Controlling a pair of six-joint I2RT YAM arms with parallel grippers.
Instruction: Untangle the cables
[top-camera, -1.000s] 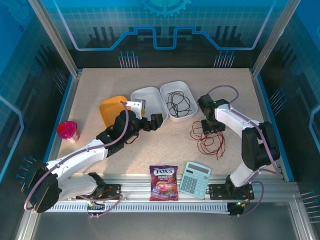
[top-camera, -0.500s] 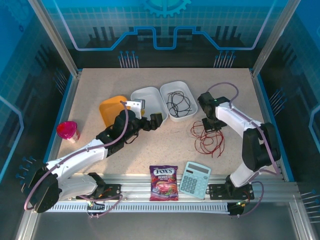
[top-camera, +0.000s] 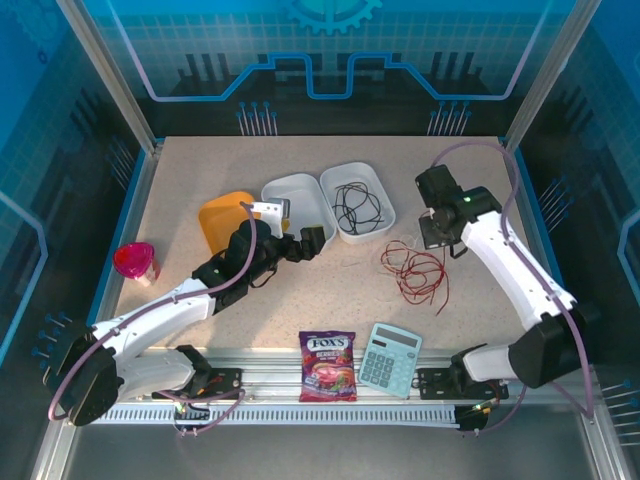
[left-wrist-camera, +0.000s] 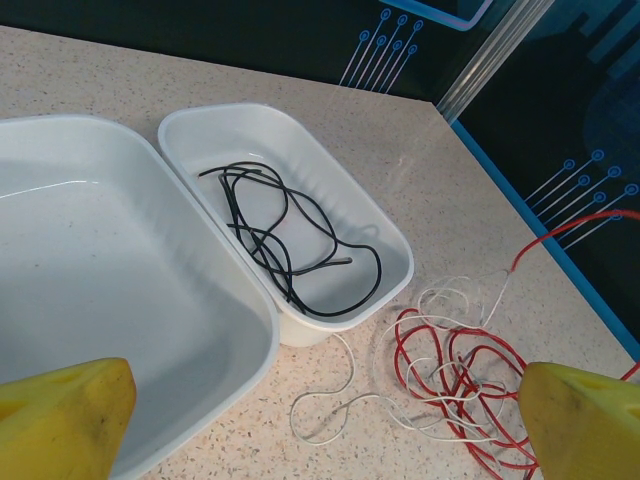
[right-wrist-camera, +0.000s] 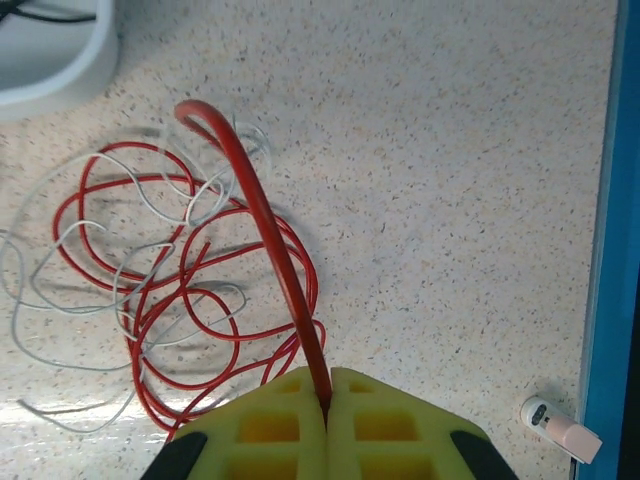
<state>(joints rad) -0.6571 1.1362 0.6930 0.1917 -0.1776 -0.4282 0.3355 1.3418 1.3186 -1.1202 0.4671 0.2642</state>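
The top external camera sits high above and behind the arm bases at the near edge, looking down and toward the far wall over the whole table (top-camera: 200, 170). The left wrist camera rides low near the table's middle, facing far and right across two white trays (left-wrist-camera: 300, 335), with yellow fingertips (left-wrist-camera: 60, 415) at its bottom corners. The right wrist camera hangs close, looking almost straight down, with a red cable (right-wrist-camera: 265, 240) thick before its yellow pads (right-wrist-camera: 270, 425). All three share the red-and-whitish cable tangle (top-camera: 415, 270) and the right tray's corner (right-wrist-camera: 60, 70).
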